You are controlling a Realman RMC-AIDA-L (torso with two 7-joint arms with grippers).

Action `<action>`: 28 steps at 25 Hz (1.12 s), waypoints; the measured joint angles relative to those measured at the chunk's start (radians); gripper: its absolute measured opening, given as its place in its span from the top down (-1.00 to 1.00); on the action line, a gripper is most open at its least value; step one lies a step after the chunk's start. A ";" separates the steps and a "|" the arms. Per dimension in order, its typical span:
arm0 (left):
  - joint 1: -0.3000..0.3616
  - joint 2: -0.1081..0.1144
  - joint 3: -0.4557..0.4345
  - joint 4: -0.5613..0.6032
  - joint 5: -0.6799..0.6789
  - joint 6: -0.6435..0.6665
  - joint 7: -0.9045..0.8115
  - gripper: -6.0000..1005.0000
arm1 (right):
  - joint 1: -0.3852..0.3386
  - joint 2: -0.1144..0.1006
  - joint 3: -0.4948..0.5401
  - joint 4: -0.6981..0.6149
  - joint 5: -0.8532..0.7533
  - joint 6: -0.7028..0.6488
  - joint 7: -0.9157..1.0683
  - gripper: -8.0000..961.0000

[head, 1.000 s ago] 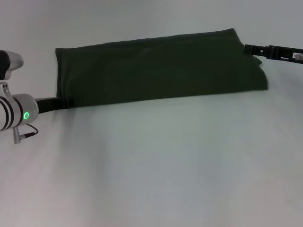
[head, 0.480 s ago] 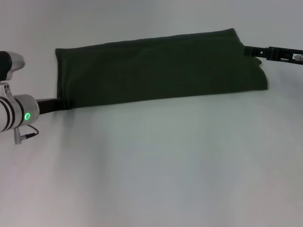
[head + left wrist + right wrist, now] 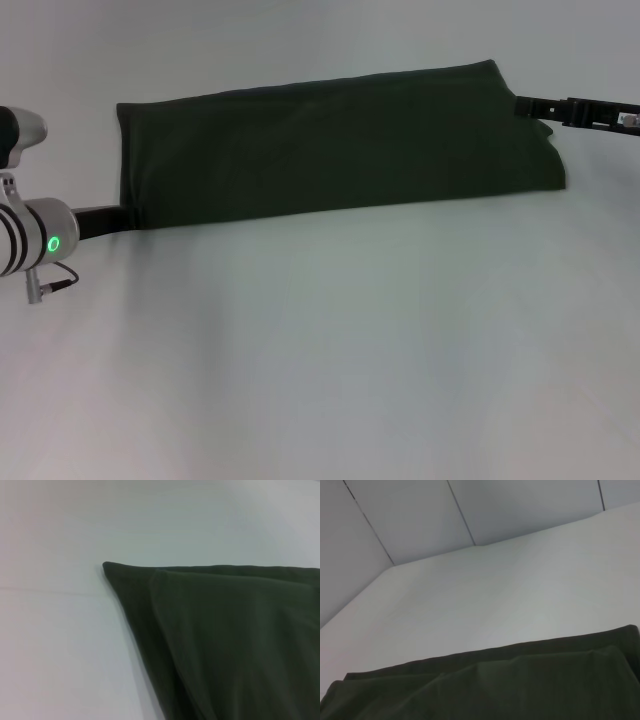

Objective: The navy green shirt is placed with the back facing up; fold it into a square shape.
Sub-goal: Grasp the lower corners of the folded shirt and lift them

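Shirt count is one: the navy green shirt (image 3: 330, 145), plain and matte, is laid as a long folded band across the far part of the white table (image 3: 330, 350). The left gripper (image 3: 128, 215) is met at its near-left corner, the right gripper (image 3: 530, 106) at its far-right edge; the finger state of either cannot be told.

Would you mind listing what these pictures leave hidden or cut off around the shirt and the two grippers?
- Left gripper: in the head view its tip disappears at the edge of the navy green shirt; its wrist view shows only cloth and table.
- Right gripper: far and thin in the head view; absent from its wrist view.
- Shirt's collar and sleeves: folded out of sight.
- Shirt's extent: cropped by both wrist views' edges.
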 joint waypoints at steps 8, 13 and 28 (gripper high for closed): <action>-0.001 0.004 0.000 0.000 0.000 0.004 0.000 0.96 | -0.001 -0.009 0.000 -0.009 -0.058 -0.007 0.075 -0.79; -0.003 0.006 0.000 0.003 0.000 0.017 0.000 0.96 | -0.002 -0.020 0.005 -0.073 -0.243 -0.034 0.271 -0.79; -0.004 0.006 0.000 0.008 0.000 0.021 0.000 0.96 | 0.031 -0.001 -0.001 -0.069 -0.437 0.087 0.409 -0.79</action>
